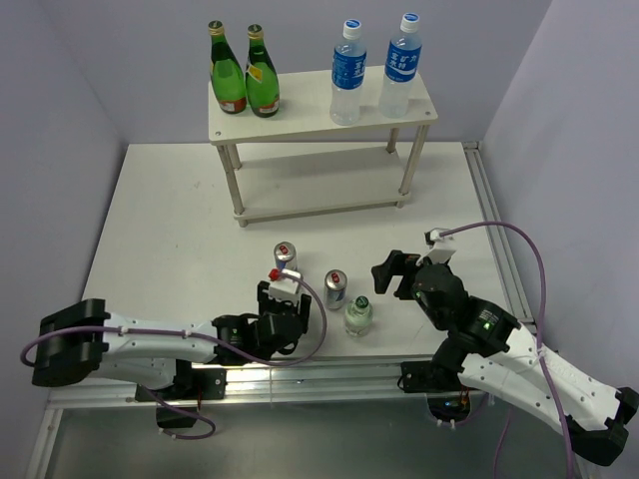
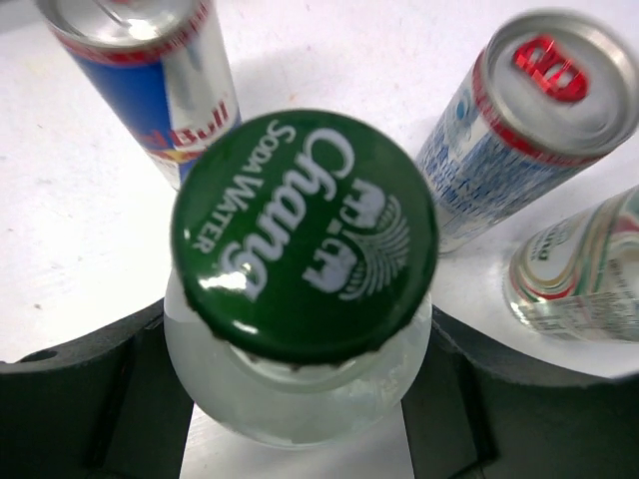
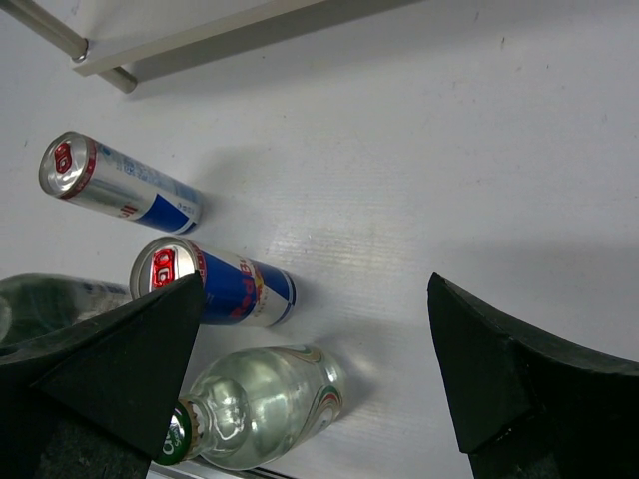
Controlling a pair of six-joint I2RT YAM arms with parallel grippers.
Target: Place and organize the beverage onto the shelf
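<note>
A small bottle (image 2: 305,235) is gripped by the left tool (image 1: 284,297), a can (image 2: 160,80) close beside. The right tool (image 1: 392,271) is held spread over bare surface (image 1: 180,220).

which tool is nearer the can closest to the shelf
Left. The left tool, closed around a small green-capped bottle, sits just on the near side of that can; the right tool, open, is off to its right past the other can.
</note>
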